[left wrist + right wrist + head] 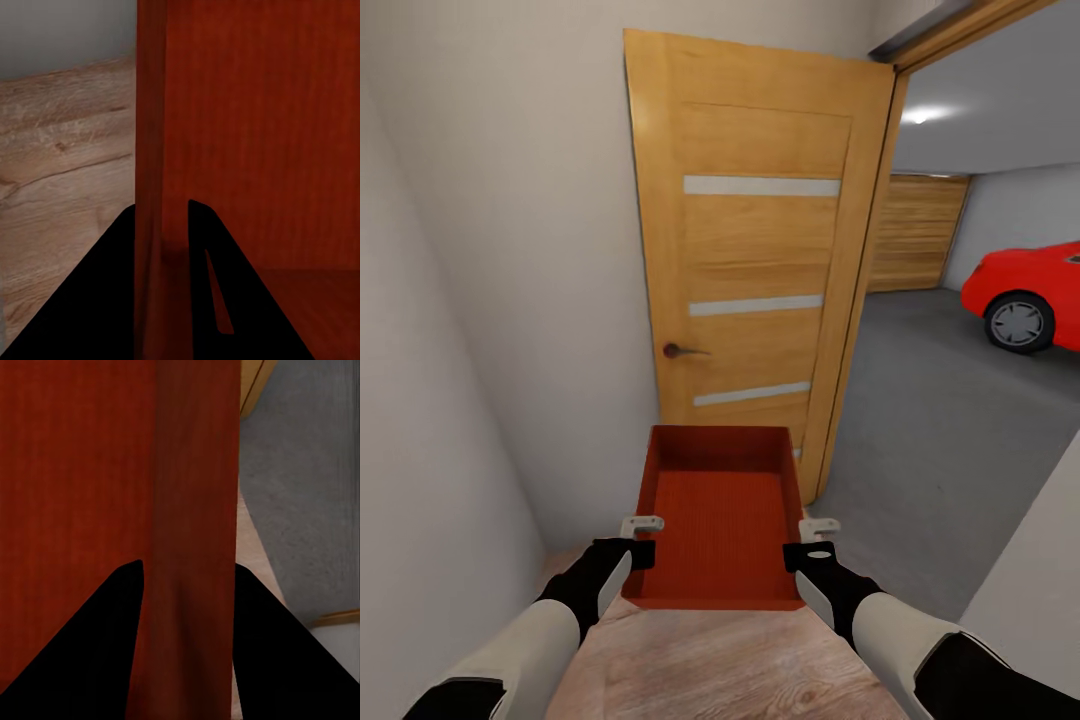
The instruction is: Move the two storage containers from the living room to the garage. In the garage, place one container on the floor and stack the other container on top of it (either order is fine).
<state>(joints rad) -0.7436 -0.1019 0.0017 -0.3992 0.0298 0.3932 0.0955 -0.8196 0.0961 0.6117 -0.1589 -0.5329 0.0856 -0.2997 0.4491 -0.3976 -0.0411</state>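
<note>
One orange-red storage container (pixel 722 520) hangs in front of me, lidless, its ribbed bottom showing. My left gripper (pixel 643 524) is shut on its left wall (pixel 154 150), and my right gripper (pixel 818 528) is shut on its right wall (pixel 196 525). In both wrist views the black fingers (pixel 214 292) (pixel 277 652) straddle the rim. Ahead stands the open orange-wood door (pixel 760 270) with pale slits. Past it lies the garage with its grey concrete floor (pixel 950 450). Under me is light wood-plank flooring (pixel 710 660).
A white wall (pixel 490 300) closes the left side, and a white wall corner (pixel 1040 560) juts in at the right. A red car (pixel 1032 295) is parked inside the garage before a wooden roller door (pixel 915 235). The doorway opening lies right of the door leaf.
</note>
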